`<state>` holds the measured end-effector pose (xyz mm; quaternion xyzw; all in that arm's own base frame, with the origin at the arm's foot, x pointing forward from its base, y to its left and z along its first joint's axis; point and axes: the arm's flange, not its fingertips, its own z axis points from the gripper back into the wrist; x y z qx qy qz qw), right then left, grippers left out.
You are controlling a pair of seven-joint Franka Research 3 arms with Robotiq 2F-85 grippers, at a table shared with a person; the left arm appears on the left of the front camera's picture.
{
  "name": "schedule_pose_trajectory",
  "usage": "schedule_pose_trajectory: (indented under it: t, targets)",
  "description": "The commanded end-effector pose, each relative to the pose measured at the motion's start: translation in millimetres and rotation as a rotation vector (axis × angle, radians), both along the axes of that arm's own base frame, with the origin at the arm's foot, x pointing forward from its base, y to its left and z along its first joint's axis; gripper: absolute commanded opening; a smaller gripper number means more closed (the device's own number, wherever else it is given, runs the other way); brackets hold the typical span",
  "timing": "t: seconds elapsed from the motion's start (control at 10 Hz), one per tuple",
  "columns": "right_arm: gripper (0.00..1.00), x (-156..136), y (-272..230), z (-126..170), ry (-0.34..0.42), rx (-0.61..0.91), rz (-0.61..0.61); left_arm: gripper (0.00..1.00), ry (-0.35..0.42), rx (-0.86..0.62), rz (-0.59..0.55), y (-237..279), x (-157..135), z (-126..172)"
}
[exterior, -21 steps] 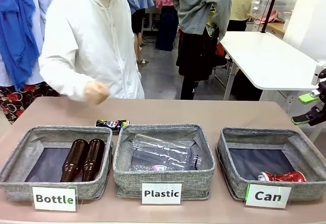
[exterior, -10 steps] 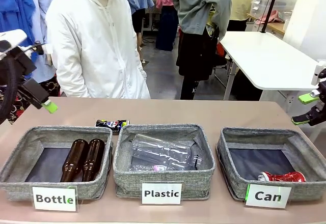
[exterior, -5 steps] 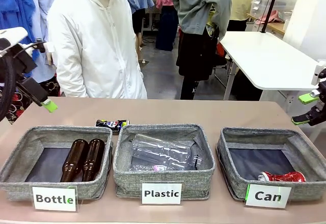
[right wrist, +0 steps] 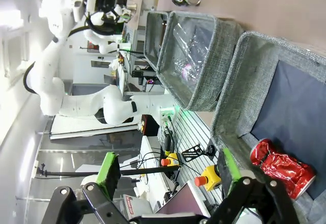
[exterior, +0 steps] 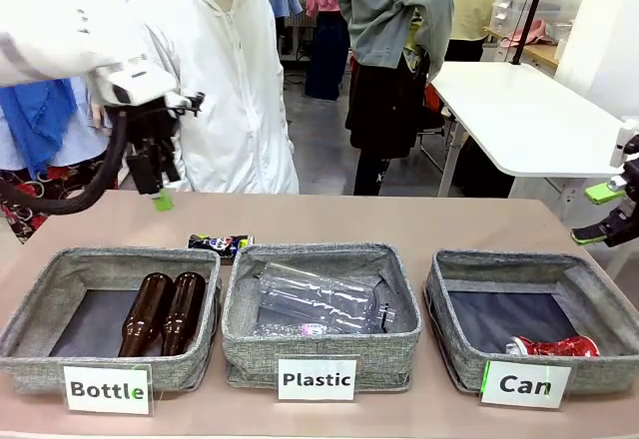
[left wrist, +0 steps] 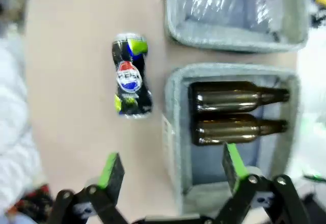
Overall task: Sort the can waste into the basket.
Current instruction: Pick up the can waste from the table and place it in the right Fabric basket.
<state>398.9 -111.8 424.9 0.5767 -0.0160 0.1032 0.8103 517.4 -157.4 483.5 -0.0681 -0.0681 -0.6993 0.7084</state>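
A black can (exterior: 220, 245) with colourful print lies on its side on the table, behind the gap between the "Bottle" and "Plastic" baskets. My left gripper (exterior: 158, 195) hangs open above the table, up and to the left of this can. In the left wrist view the can (left wrist: 131, 82) lies ahead of the open fingers (left wrist: 112, 170), apart from them. A crushed red can (exterior: 552, 346) lies in the front right corner of the grey "Can" basket (exterior: 451, 304). My right gripper (exterior: 597, 215) stands open at the far right edge; its view shows the red can (right wrist: 282, 165) in that basket (right wrist: 239, 102).
The "Bottle" basket (exterior: 45, 304) holds two brown glass bottles (exterior: 163, 311). The "Plastic" basket (exterior: 319, 344) holds clear bottles. A person in a white jacket (exterior: 225, 90) stands at the far table edge, just behind my left arm. Open tabletop lies behind the baskets.
My left arm has swung in from the far left towards the middle and now hangs near the black can. The right gripper has not moved.
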Motion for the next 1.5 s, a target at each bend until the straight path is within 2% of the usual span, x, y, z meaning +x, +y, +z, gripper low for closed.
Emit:
schedule_pose_trajectory:
  t: [0.0,0.1,0.3,0.5,0.7,0.8,1.2,1.4]
  targets:
    - [1.00,-2.1,0.0,-1.1,-0.023,-0.007,-0.002,1.00,-0.142,-0.025,-0.275,-0.2,10.6,-10.6]
    - [1.00,-2.1,0.0,-1.1,-0.023,-0.007,-0.002,1.00,-0.166,-0.017,-0.291,-10.0,11.3,-20.7]
    - [1.00,-2.1,0.0,-1.1,-0.023,-0.007,-0.002,1.00,-0.122,-0.067,-0.301,-27.7,18.8,-44.1]
    - [1.00,-2.1,0.0,-1.1,-0.023,-0.007,-0.002,1.00,-0.131,-0.043,-0.227,-50.8,30.9,-69.5]
    - [1.00,-2.1,0.0,-1.1,-0.023,-0.007,-0.002,1.00,-0.107,-0.040,-0.168,-67.8,48.9,-87.1]
    - [1.00,-2.1,0.0,-1.1,-0.023,-0.007,-0.002,1.00,-0.049,-0.060,-0.150,-75.5,59.2,-98.8]
    - [1.00,-2.1,0.0,-1.1,-0.023,-0.007,-0.002,1.00,0.084,0.036,-0.116,-82.5,73.8,-129.5]
    - [1.00,-2.1,0.0,-1.1,-0.023,-0.007,-0.002,1.00,0.090,0.061,-0.119,-82.5,74.3,-137.8]
